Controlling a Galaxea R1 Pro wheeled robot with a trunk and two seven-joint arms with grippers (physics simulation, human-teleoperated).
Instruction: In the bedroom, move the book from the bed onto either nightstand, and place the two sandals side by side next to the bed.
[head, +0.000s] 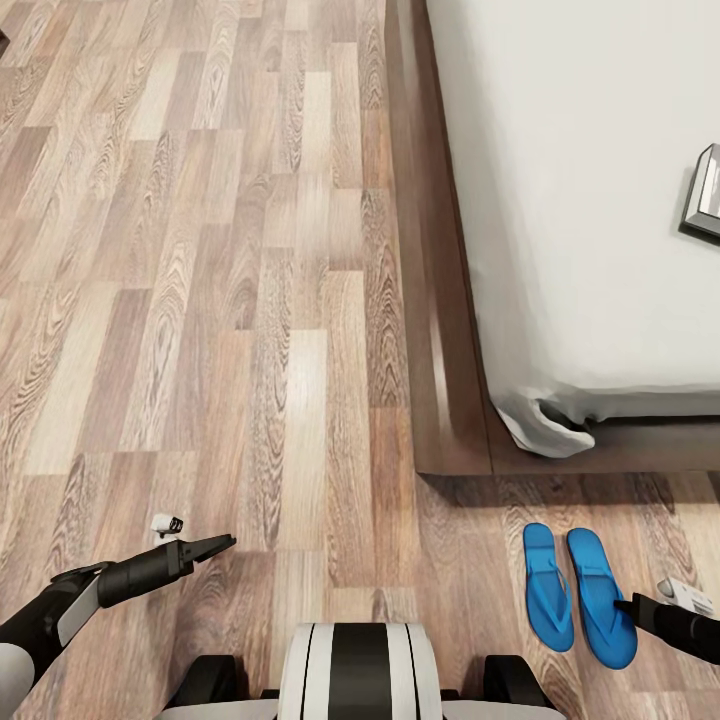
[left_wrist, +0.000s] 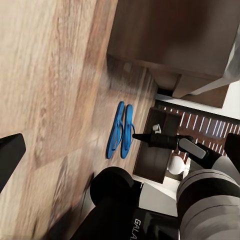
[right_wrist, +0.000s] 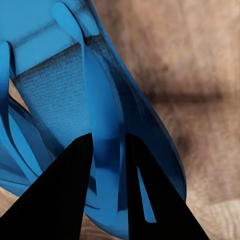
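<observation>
Two blue sandals (head: 548, 585) (head: 600, 598) lie side by side on the wood floor, just off the corner of the bed (head: 440, 400). My right gripper (head: 622, 604) is down at the right-hand sandal. In the right wrist view its two black fingers (right_wrist: 65, 200) sit close together with that sandal's (right_wrist: 55, 100) blue strap between them. The book (head: 705, 195) rests on the white mattress at the view's right edge. My left gripper (head: 225, 543) hovers over bare floor far to the left, open and holding nothing. The left wrist view also catches the sandals (left_wrist: 120, 131) and the right gripper (left_wrist: 136, 136).
The bed's dark wooden base (left_wrist: 170, 35) juts out past the mattress corner. A low dark-brown piece of furniture (left_wrist: 155, 155) stands beyond the sandals in the left wrist view, under a slatted fence seen through a window. My own base (head: 358, 670) fills the lower middle.
</observation>
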